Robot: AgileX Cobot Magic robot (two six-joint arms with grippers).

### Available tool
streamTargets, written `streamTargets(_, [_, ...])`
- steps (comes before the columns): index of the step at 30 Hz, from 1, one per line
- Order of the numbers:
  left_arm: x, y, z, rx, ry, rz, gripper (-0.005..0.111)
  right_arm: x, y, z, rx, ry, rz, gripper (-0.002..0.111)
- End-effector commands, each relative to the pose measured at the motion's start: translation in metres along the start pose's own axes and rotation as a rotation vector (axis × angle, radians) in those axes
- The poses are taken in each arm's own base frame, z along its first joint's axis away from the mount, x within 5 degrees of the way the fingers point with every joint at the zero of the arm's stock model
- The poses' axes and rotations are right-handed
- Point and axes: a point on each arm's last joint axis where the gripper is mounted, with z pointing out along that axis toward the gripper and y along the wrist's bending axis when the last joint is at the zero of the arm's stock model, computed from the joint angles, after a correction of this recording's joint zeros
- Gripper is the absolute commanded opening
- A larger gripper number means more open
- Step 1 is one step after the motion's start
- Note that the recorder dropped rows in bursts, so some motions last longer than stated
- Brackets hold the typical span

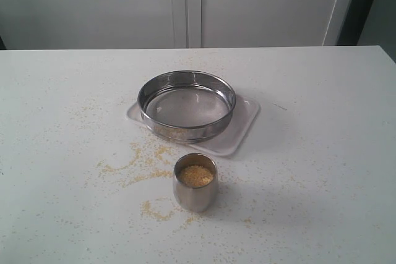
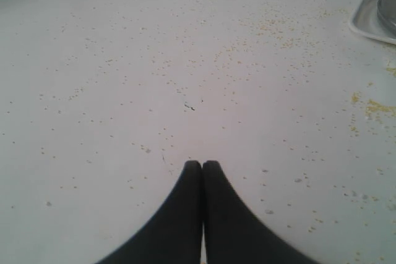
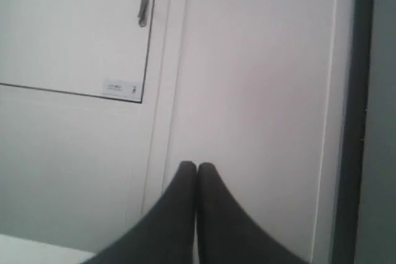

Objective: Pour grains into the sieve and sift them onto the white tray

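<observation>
The sieve (image 1: 186,104), a wide shiny steel ring with a mesh bottom, rests on the white tray (image 1: 244,131) near the table's middle. In front of it stands a small steel cup (image 1: 195,182) holding golden-yellow grains (image 1: 196,175). Neither arm shows in the exterior view. My left gripper (image 2: 202,164) is shut with nothing in it, above the bare tabletop; a corner of the white tray (image 2: 365,20) shows at that view's edge. My right gripper (image 3: 197,166) is shut and empty too, pointing at a white cabinet wall.
Spilled grains (image 1: 139,164) lie scattered over the white table (image 1: 322,171), thickest left of the cup and in front of it. White cabinet doors (image 1: 185,4) stand behind the table; a door handle (image 3: 143,8) shows in the right wrist view.
</observation>
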Motion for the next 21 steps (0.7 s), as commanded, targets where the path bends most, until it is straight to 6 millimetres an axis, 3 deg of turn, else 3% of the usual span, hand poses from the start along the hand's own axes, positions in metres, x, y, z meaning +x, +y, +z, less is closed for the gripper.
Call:
streamTargets(1, [0.000, 0.000, 0.000, 0.000, -0.005, -0.011, 0.000, 0.012, 0.008, 0.012, -0.109, 0.067, -0.018, 0.000])
streamTargets(8, [0.000, 0.000, 0.000, 0.000, -0.005, -0.011, 0.000, 0.035, 0.019, 0.029, -0.243, 0.144, 0.010, 0.000])
streamTargets(21, [0.000, 0.000, 0.000, 0.000, -0.005, -0.011, 0.000, 0.106, 0.038, 0.043, -0.477, 0.434, 0.136, 0.000])
